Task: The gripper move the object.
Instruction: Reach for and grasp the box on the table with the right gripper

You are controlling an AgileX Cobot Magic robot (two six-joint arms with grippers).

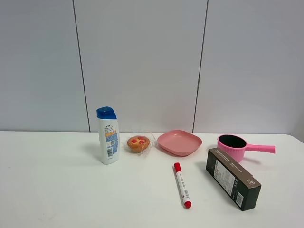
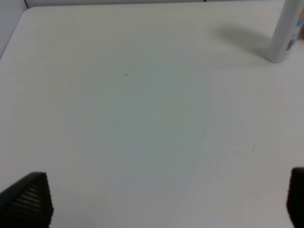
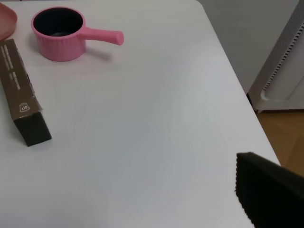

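Table [image 1: 57, 190], white, with carton [image 1: 232, 184]; grey wall [image 1: 142, 57]

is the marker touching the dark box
Apart. The exterior high view shows bare white table between the marker and the box.

Bright, even light; the bottle [image 1: 108, 135] and carton [image 1: 232, 184] cast faint, soft shadows on the white table [image 1: 57, 190]. Wrist views are slightly blurred; the high view is sharp.
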